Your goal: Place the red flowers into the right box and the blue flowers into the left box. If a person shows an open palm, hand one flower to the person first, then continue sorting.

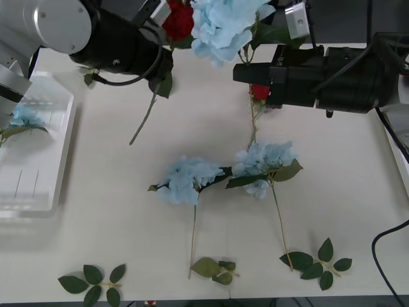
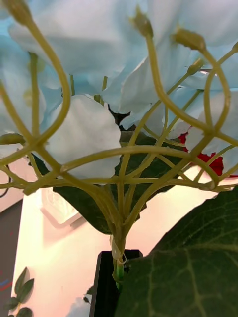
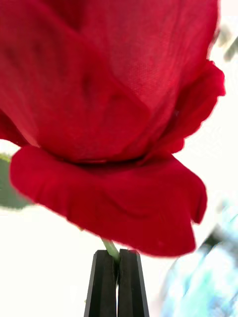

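Left gripper [image 3: 117, 277] first: its two black fingers [image 3: 103, 287] are pinched tight together on a thin green stem, and a red rose [image 3: 114, 124] swells directly above them. In the front view that same rose [image 1: 178, 21] rides high at about 12 o'clock, with its stem [image 1: 144, 118] trailing down toward 7 o'clock over the table [image 1: 115, 192]. The left arm [image 1: 96, 35] reaches in from 10 o'clock, thick and dark, angled across the upper left.

Over to the right gripper [image 2: 118, 275]: it is clamped on the stalk of a blue flower [image 2: 99, 99], the branching green stems fanning out above the dark fingers [image 2: 106, 285], with a big leaf [image 2: 188, 267] crowding the near corner. From the front, that pale blue cluster [image 1: 223, 25] is held up beside the rose, just at 1 o'clock. The right arm [image 1: 326, 73] lies nearly level, coming in from 3 o'clock. Below it another red rose [image 1: 259, 93] peeks out, its stem running down toward the middle.

On the table centre, two more blue flowers lie side by side: one [image 1: 185, 180] at 6 o'clock, the other [image 1: 262, 163] just right of it, leaves touching between them, long stems pointing toward the near edge. Loose leaf sprigs [image 1: 92, 284] sit along the near edge.

At 9 o'clock, the left box [image 1: 45, 185] holds one blue flower [image 1: 25, 116] at its far end.
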